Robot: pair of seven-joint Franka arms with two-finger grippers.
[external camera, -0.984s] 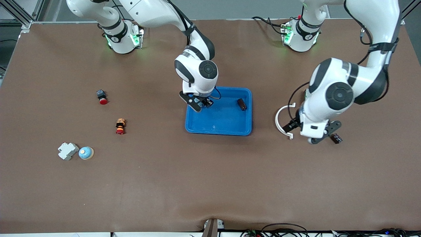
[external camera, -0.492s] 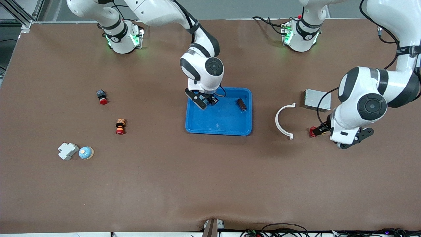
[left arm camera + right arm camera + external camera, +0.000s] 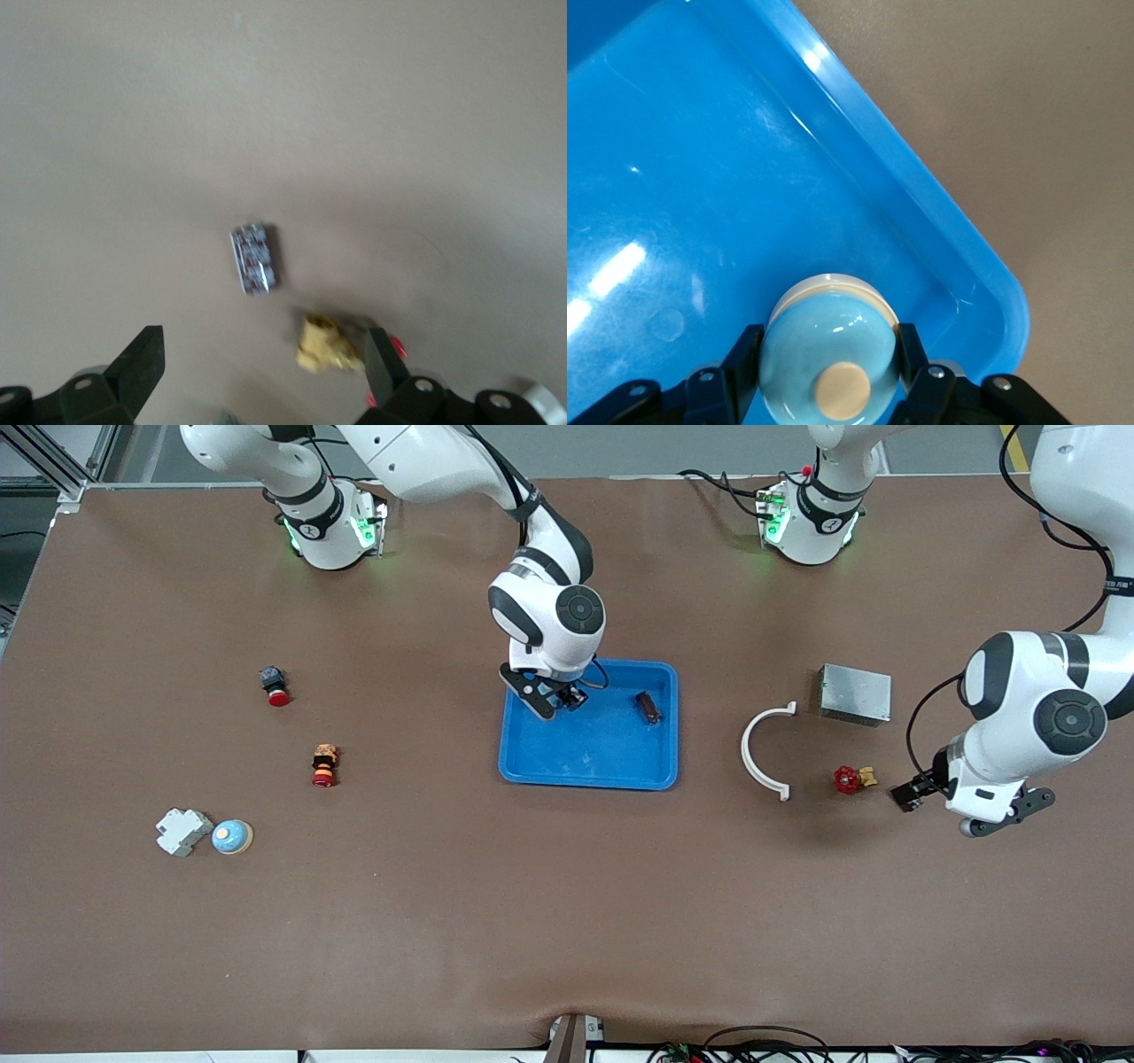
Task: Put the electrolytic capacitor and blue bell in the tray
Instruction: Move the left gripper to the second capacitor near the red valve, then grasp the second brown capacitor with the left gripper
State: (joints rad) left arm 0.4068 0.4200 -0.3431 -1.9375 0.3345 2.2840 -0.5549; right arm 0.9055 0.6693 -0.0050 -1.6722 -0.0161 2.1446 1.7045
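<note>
The blue tray [image 3: 657, 777] lies mid-table. The electrolytic capacitor [image 3: 649, 707], a small dark cylinder, lies inside it by the wall toward the left arm's end. My right gripper [image 3: 554, 698] is low over the tray's corner toward the right arm's base, shut on a light blue bell [image 3: 824, 332] with a tan button; its fingers [image 3: 747, 347] press both sides, over the tray floor by the rim [image 3: 921, 221]. Another blue bell [image 3: 232, 836] sits on the table toward the right arm's end. My left gripper [image 3: 926, 786] is open and empty [image 3: 261, 363] over the bare table.
By the left gripper lie a small black ridged part [image 3: 255, 258] and a red and yellow valve [image 3: 850, 779]. A white curved clip [image 3: 760, 755] and a grey metal box [image 3: 855, 693] lie nearby. Two red-tipped buttons [image 3: 275, 686] [image 3: 324, 766] and a white block [image 3: 182, 831] lie toward the right arm's end.
My left arm has swung away from the tray toward its own end of the table, uncovering the grey box and the red valve. My right gripper has shifted slightly over the tray corner.
</note>
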